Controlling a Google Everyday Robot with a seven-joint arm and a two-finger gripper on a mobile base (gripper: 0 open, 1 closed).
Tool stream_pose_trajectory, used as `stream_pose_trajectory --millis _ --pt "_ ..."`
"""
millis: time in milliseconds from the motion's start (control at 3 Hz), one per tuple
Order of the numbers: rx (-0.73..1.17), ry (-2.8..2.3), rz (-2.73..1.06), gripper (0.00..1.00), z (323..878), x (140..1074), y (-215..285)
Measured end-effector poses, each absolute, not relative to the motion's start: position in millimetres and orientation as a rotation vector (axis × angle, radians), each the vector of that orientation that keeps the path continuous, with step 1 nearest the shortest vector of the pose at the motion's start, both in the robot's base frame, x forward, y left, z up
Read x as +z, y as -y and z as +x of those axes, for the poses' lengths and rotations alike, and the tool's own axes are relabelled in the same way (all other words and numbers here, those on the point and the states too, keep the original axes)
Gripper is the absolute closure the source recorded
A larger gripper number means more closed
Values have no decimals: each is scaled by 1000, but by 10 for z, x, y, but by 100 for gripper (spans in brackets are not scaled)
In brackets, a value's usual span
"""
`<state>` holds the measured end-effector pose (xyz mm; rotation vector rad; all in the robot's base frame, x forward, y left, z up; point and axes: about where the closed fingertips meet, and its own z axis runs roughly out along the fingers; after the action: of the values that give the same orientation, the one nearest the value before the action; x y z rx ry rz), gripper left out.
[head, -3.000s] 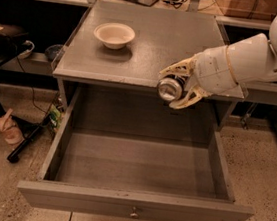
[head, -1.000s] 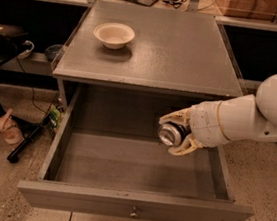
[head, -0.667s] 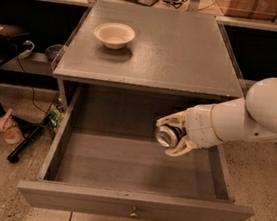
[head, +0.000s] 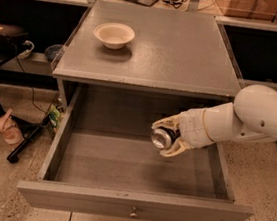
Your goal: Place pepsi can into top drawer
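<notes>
The top drawer [head: 132, 205] is pulled wide open below the grey cabinet top, its knob at the front centre. My gripper [head: 168, 137] reaches in from the right and hangs over the right half of the drawer's inside. It is shut on the pepsi can [head: 162, 137], which lies on its side with its silver end facing the camera. The can is held above the drawer floor, not resting on it.
A white bowl [head: 114, 34] stands on the cabinet top [head: 186, 53] at the back left. My white arm [head: 247, 123] crosses the drawer's right wall. Cables and a dark stand [head: 7, 116] lie on the floor at the left.
The gripper with the can has come down from the cabinet's front edge into the open drawer and shifted slightly left and lower over the last second.
</notes>
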<state>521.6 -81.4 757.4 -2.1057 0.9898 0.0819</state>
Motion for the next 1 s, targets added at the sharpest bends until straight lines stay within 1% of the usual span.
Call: stream_pose_trajectory --millis 1000 --pt "89 -943 -2087 100 5088 7397 738"
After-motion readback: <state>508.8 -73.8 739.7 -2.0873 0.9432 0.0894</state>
